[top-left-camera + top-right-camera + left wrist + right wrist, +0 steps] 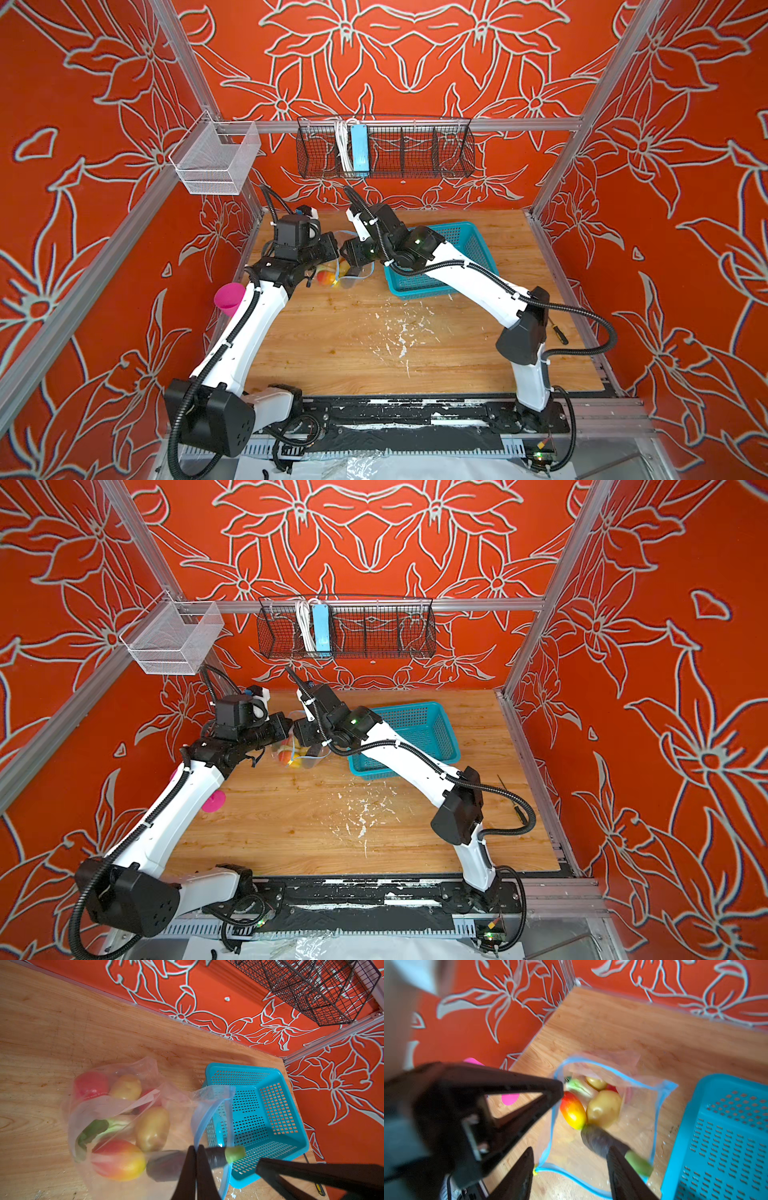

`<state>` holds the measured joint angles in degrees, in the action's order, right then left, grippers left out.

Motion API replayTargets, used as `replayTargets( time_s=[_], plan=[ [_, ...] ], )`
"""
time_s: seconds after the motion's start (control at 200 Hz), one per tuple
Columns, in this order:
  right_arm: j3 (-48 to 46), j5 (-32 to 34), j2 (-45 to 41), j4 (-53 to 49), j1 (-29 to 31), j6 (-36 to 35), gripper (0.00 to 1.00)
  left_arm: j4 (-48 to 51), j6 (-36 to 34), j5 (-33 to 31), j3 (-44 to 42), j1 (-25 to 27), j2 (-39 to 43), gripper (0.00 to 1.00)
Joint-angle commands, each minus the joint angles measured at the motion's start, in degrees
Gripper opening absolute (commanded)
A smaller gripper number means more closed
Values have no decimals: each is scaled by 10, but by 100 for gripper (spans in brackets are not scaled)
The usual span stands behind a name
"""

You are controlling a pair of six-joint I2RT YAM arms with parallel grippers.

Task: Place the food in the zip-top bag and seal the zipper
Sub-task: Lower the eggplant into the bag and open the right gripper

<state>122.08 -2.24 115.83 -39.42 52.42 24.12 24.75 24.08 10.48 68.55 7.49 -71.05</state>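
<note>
Just left of centre in a top view, the bag stands on the desk between the two arms. The left jaws, pressed together, pinch its rim by the zipper, holding the mouth open. The right jaws hang spread directly over that mouth. A dark eggplant, stem end nearest them, slants down into it, apparently unclamped.

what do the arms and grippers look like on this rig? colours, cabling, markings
The left arm and right arm have white link shells with black joint housings. Black corrugated conduit runs outside each, held by white ties. A green light glows near the right wrist. The left gripper and right gripper have plain black, tapering fingers. No markings are readable.
</note>
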Motion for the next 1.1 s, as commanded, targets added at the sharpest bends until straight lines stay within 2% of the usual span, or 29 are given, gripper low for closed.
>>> replayTargets(
  time_s=[0.0, 0.255, 0.591, 1.096],
  plan=[
    [-6, 19, 18, -65, -1, 17, 58, -8, 3, 8, 0, -1, 6, 0],
    [-47, 61, -7, -67, -5, 26, 58, -8, 3, 6, 0, -1, 7, 0],
    [-59, 55, 13, -57, -13, 67, 53, -8, 4, 9, -1, -1, 8, 0],
    [-21, 45, 49, -40, -13, 74, 51, -11, 6, 19, -1, -1, 6, 0]
  ],
)
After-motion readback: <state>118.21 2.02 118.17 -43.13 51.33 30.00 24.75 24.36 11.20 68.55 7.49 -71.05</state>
